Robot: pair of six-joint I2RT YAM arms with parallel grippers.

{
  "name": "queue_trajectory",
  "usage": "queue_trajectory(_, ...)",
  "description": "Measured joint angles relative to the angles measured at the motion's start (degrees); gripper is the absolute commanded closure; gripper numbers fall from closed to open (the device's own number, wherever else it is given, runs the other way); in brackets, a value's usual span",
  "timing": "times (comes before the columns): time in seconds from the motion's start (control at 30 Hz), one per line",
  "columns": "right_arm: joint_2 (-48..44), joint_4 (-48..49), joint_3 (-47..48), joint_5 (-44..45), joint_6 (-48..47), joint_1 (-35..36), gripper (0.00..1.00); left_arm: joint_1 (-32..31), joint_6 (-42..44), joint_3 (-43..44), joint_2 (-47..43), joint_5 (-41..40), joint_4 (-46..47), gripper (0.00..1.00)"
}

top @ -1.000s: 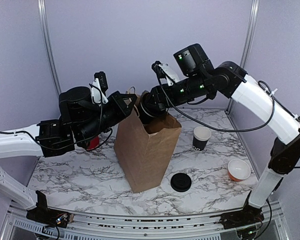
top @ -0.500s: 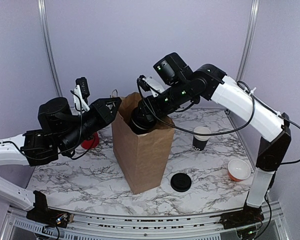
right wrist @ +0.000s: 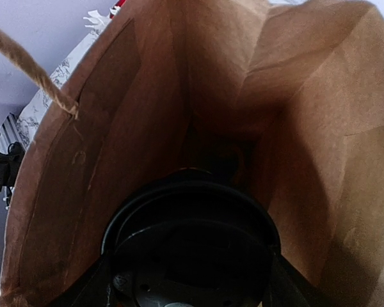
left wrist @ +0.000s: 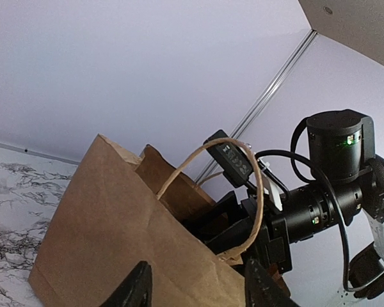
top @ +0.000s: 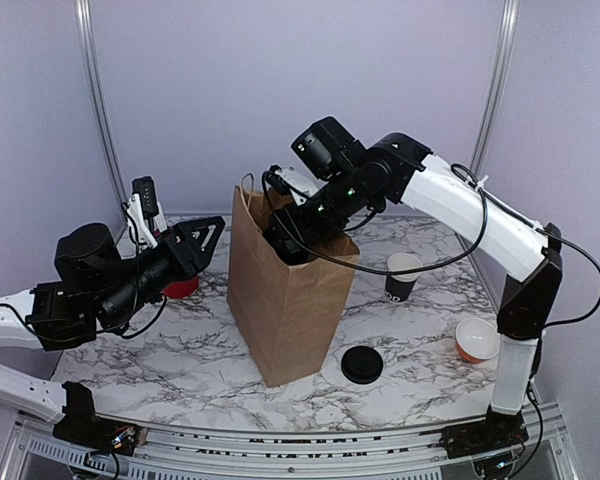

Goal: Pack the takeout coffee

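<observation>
The brown paper bag (top: 290, 300) stands upright in the middle of the table. My right gripper (top: 288, 238) reaches down into its open mouth. In the right wrist view my right gripper (right wrist: 191, 284) is shut on the takeout coffee (right wrist: 192, 230), a black cup seen from above with its round top, held inside the bag (right wrist: 307, 128) above the dark bottom. My left gripper (top: 202, 240) is open and empty, a short way left of the bag. In the left wrist view the left gripper (left wrist: 201, 291) faces the bag's side (left wrist: 102, 230), apart from it.
A red holder (top: 185, 287) sits behind my left arm. A black cup with a white upper part (top: 402, 276) stands right of the bag. A flat black lid (top: 362, 364) lies in front of it. An orange cup (top: 477, 338) sits at the right.
My left gripper has drawn back left from the bag's rim. My right gripper has moved left and down into the bag with the cup.
</observation>
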Motion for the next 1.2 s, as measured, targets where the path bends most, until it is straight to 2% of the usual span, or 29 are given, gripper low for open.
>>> queue_trajectory(0.2, 0.98, -0.83, 0.00, -0.72, -0.02, 0.00, 0.38, 0.00, 0.26, -5.40, -4.33, -1.68, -0.33, 0.52)
queue_trajectory(0.5, 2.38, -3.76, 0.00, -1.64, -0.22, 0.31, 0.39, 0.00, -2.25, -10.45, -4.98, -4.48, -2.73, 0.53)
queue_trajectory(1.2, 2.58, -10.67, -5.09, -4.48, -2.14, 6.16, 0.40, 1.90, -5.88, -9.92, -4.87, -8.55, -8.92, 0.53)
